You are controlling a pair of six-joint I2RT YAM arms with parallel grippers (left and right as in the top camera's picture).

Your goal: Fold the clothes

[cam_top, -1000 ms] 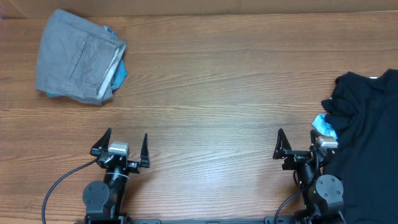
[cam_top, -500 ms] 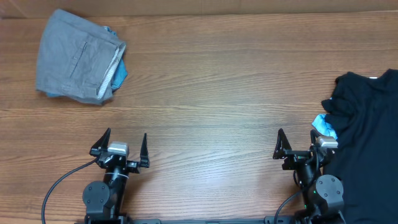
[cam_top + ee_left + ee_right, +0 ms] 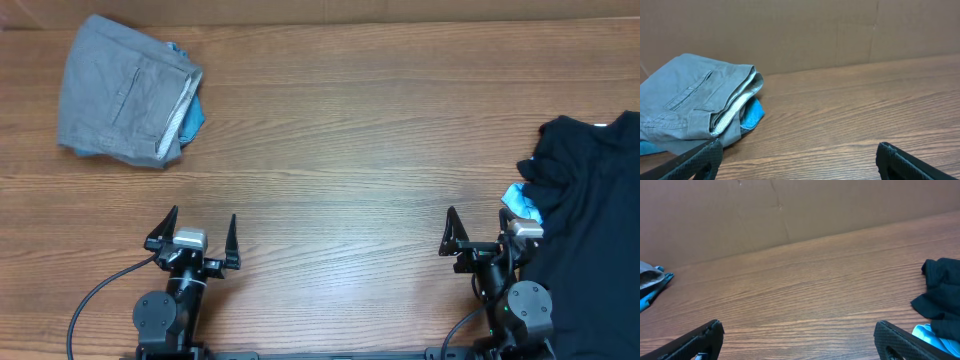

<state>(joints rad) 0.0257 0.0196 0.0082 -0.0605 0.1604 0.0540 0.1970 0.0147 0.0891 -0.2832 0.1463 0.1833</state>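
Grey shorts (image 3: 115, 95), one pair; one black heap (image 3: 590, 200); left fingers (image 3: 165, 226), right fingers (image 3: 450, 232) gaping, empty.

We see even, diffuse light from overhead in all 3 views; no hard glare on the wood table (image 3: 340, 150), just a mild sheen. Overhead pic is sharp, w/ only a thin soft shadow under the grey shorts (image 3: 125, 90), at their 5 o'clock edge. Black garment heap (image 3: 590, 220) at 3 o'clock goes near-flat black, folds barely readable. Wrist views a bit softer & grainier.
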